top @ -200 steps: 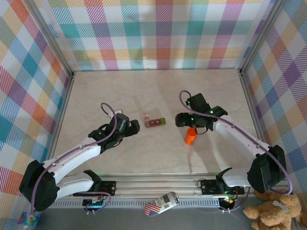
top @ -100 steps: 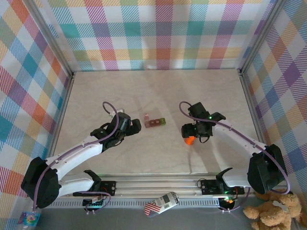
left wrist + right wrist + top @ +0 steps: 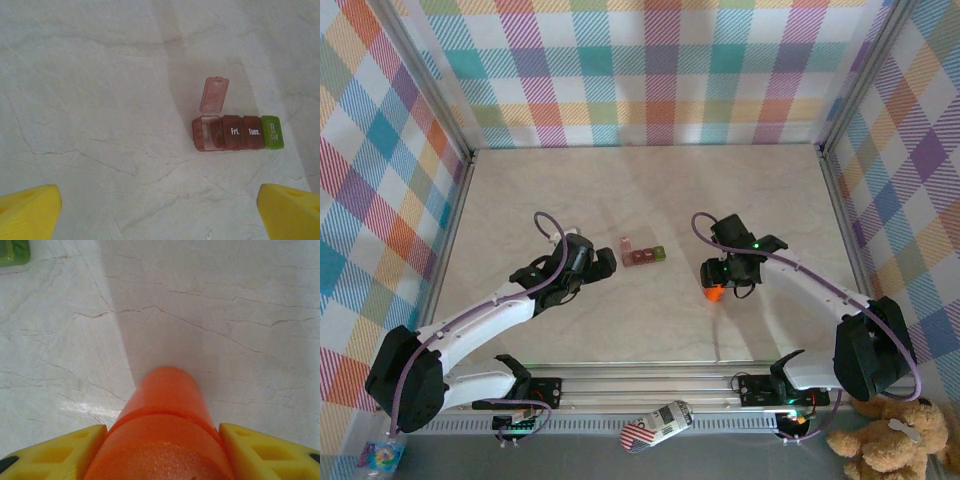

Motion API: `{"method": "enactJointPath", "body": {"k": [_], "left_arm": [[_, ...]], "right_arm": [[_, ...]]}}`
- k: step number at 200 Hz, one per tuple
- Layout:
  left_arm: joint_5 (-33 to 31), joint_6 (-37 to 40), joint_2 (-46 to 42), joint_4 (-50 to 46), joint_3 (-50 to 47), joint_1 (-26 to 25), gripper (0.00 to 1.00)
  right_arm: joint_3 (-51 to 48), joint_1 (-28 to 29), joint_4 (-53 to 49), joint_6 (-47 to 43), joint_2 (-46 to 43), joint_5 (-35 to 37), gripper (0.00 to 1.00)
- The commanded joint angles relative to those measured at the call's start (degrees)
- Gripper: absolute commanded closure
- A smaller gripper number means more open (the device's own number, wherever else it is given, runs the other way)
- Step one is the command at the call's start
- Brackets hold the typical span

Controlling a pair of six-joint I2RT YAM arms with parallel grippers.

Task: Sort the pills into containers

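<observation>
Four joined boxes: red-brown plastic container strip (image 3: pixel 237 132), green end, one lid up, lies just ahead of the left gripper (image 3: pixel 159 215), whose fingers stand wide apart. It looks light, stiff and skiddy; we pinch across its long sides. Right gripper (image 3: pixel 162 450) clamps the smooth orange plastic bottle (image 3: pixel 165 395).

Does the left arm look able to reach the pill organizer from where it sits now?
Probably yes: the left gripper is open and faces the pill organizer, with nothing lying between them.

There is one dark red-brown plastic strip (image 3: pixel 237 132) of four box compartments, one green. There is one orange cylindrical bottle (image 3: pixel 165 435).
</observation>
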Motion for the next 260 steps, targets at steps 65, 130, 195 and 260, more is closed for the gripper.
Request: {"method": "enactJointPath", "body": {"k": [65, 130, 195, 260], "left_arm": [[1.16, 6.28, 3.59, -3.72, 5.53, 0.26, 0.01], [1.10, 26.18, 4.67, 12.19, 6.41, 0.28, 0.00], [10.09, 41.98, 11.55, 30.10, 7.48, 0.32, 0.07], [22.62, 52.62, 16.02, 45.83, 5.88, 0.30, 0.09]], "right_arm": [[5.03, -0.07, -0.65, -1.77, -0.26, -6.80, 0.69], [25.84, -1.42, -4.14, -5.18, 8.80, -13.16, 0.70], [50.66, -5.49, -13.23, -11.50, 22.27, -26.39, 0.69], [56.83, -6.04, -18.72, -16.11, 25.97, -34.75, 0.69]]}}
